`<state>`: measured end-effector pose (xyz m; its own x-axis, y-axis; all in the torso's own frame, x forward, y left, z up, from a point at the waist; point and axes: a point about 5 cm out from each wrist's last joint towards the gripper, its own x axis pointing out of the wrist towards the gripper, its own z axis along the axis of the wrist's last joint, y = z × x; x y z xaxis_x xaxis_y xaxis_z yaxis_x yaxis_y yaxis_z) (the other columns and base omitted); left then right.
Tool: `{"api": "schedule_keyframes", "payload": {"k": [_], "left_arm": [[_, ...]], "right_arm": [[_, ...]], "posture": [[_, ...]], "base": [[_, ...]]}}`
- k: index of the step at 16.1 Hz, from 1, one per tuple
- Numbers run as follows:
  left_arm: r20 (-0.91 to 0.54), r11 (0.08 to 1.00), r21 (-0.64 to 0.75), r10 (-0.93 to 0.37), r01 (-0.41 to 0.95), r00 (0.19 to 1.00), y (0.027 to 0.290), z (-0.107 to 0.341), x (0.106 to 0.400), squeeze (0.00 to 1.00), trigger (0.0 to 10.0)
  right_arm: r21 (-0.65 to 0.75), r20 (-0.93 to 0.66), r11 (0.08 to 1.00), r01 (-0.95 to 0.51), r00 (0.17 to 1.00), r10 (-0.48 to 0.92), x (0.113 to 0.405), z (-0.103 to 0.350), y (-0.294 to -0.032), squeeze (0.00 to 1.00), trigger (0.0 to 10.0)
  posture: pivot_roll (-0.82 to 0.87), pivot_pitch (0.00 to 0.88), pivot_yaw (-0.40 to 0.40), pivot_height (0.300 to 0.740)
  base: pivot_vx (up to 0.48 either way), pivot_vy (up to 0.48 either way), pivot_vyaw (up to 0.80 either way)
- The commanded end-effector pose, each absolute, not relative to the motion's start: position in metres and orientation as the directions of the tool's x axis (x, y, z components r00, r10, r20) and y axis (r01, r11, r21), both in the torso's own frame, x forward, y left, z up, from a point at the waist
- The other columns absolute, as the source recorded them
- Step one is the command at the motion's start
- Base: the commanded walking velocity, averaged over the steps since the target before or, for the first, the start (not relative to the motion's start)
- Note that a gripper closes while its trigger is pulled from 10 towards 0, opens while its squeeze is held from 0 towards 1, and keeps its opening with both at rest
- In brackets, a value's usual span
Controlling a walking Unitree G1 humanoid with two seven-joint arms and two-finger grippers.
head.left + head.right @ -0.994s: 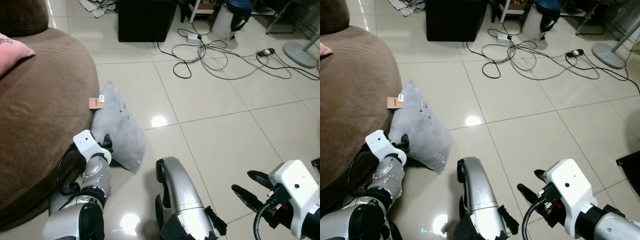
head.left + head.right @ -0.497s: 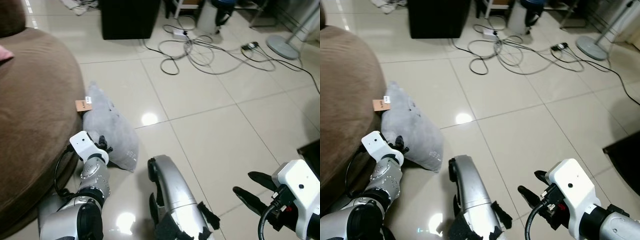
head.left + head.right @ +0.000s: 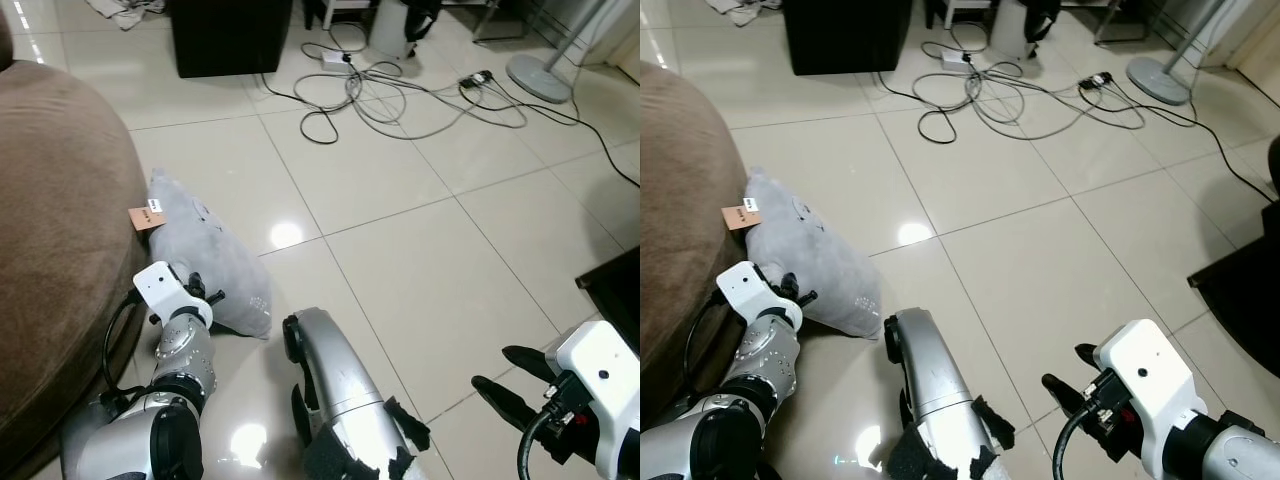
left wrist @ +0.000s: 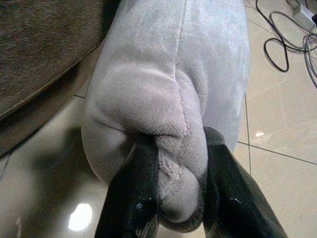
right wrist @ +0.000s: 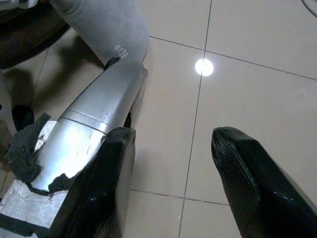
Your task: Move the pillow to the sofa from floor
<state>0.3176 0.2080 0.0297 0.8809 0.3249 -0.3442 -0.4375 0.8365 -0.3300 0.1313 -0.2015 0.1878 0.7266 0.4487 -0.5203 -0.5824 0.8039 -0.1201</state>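
Grey plush: the pillow (image 3: 205, 256) is lying on the cream tile floor (image 3: 420, 230), its upper corner leaning against the brown sofa (image 3: 55, 250) at our 9 o'clock. We are seeing the left claw (image 4: 181, 196) clamped on a bunched fold at the pillow's near corner; in the left wrist view the fabric is bulging between the two black fingers (image 4: 136, 198), a stitched seam running up the middle of the fold.

Change over the last second: the whole scene is sliding left and slightly up in the head views, so we are reading it as our own camera moving, not the pillow. Relative to the sofa the pillow is staying put, and the claw is keeping its pinch. We are judging the grasp as secured and the lift not yet begun.

The right claw (image 5: 178, 173) is hanging spread and empty over bare tile at 4 o'clock.

Materials: the pillow is soft, short-pile, slack and readily creasing, with a tan tag (image 3: 146, 217) at its far corner. The sofa is rounded, in matte brown velour. The tiles are glossy, throwing lamp glare. Loose cables (image 3: 400, 90) are tangling at 12 o'clock beside a black box (image 3: 228, 35), well apart from the work.
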Motion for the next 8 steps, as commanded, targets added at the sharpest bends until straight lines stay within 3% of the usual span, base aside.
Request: {"api": "schedule_keyframes", "payload": {"k": [1,8], "left_arm": [[-0.365,0.842,-0.337,0.295,-0.421,0.883,0.201,0.023,0.314,0.0,0.0],[-0.322,0.842,-0.38,0.268,-0.384,0.908,0.198,0.03,0.319,0.0,0.0]], "right_arm": [[-0.136,-0.527,0.811,-0.569,0.734,0.427,0.132,0.187,-0.204,0.0,10.0],[-0.106,-0.491,0.813,-0.573,0.741,0.458,0.143,0.173,-0.202,0.0,10.0]], "posture": [[-0.51,0.166,-0.225,0.51],[-0.46,0.142,-0.186,0.51]], "base": [[0.0,0.0,0.0],[0.0,0.0,0.0]]}}
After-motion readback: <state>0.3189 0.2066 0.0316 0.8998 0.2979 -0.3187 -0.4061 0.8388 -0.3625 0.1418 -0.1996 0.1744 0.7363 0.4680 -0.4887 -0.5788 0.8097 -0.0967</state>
